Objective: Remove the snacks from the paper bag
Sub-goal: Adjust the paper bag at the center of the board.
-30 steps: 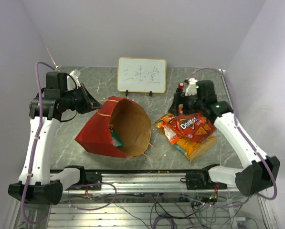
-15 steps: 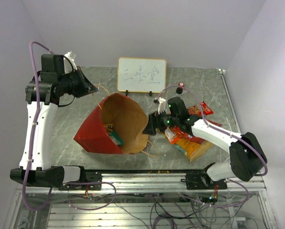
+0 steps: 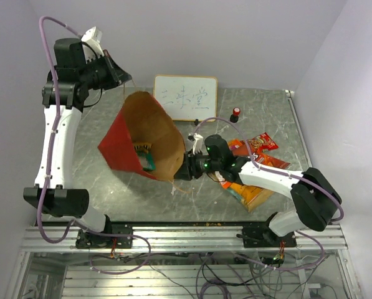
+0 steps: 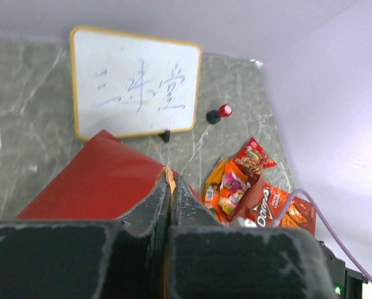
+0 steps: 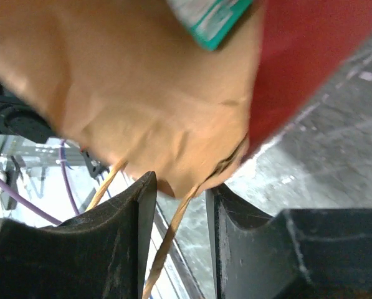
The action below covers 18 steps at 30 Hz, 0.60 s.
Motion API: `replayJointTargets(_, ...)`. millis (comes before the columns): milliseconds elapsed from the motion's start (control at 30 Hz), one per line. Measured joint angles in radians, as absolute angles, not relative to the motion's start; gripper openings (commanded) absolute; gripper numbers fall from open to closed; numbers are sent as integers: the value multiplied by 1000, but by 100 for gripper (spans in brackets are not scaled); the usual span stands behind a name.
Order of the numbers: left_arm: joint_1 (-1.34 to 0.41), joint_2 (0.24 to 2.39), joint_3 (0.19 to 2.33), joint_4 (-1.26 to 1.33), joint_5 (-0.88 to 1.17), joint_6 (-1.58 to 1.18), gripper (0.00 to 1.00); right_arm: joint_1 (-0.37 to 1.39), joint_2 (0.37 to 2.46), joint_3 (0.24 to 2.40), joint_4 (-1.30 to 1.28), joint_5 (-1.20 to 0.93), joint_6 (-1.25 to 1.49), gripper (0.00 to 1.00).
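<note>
**Paper bag pinched at string handle by L gripper; R gripper at its lower lip**

L gripper (image 4: 169, 184) is seen w/ jaws all but closed, and a string handle of the paper bag (image 4: 95, 184) is pinched between them. R gripper (image 5: 179, 185) is seen w/ jaws a narrow way apart. A string handle (image 5: 172, 233) runs through the gap and the bag's lower lip sits at the tips; whether it is clamped can't be told.

The bag is held up tilted, front-left of the whiteboard (image 3: 186, 98). In the top view its upper rim overlaps the board's left edge, and its brown inside is turned toward the arm bases. A teal-white packet (image 3: 147, 161) is seen inside, low against the wall.

More snacks (image 3: 253, 194) are piled on the table (image 3: 142, 196), front-right of the whiteboard. Among them are a red Doritos bag (image 4: 271, 203) plus orange and yellow bags. A red-capped black bottle (image 3: 235, 114) stands just right of the whiteboard.
</note>
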<state>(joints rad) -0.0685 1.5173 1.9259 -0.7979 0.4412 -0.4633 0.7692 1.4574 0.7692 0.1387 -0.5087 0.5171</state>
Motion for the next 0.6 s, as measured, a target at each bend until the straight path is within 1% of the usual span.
replayJointTargets(67, -68, 1543, 1948, -742, 476, -460, 7, 801, 1467, 786, 162, -478, 542, 38)
replayJointTargets(200, -68, 1545, 1932, -643, 533, -461, 7, 868, 1475, 806, 194, -408, 569, 47)
replayJointTargets(233, -68, 1526, 1897, -618, 543, -461, 7, 879, 1480, 810, 195, -392, 569, 48)
replayJointTargets(333, -68, 1404, 1690, -590, 551, -460, 7, 897, 1508, 824, 182, -337, 568, 52)
replayJointTargets(467, -69, 1224, 1426, -644, 546, -463, 7, 894, 1517, 800, 137, -273, 559, 54)
replayJointTargets(500, -69, 1179, 1377, -662, 546, -464, 7, 894, 1507, 783, 131, -262, 558, 55)
replayJointTargets(600, -69, 1093, 1322, -699, 546, -474, 7, 894, 1467, 734, 92, -235, 556, 56)
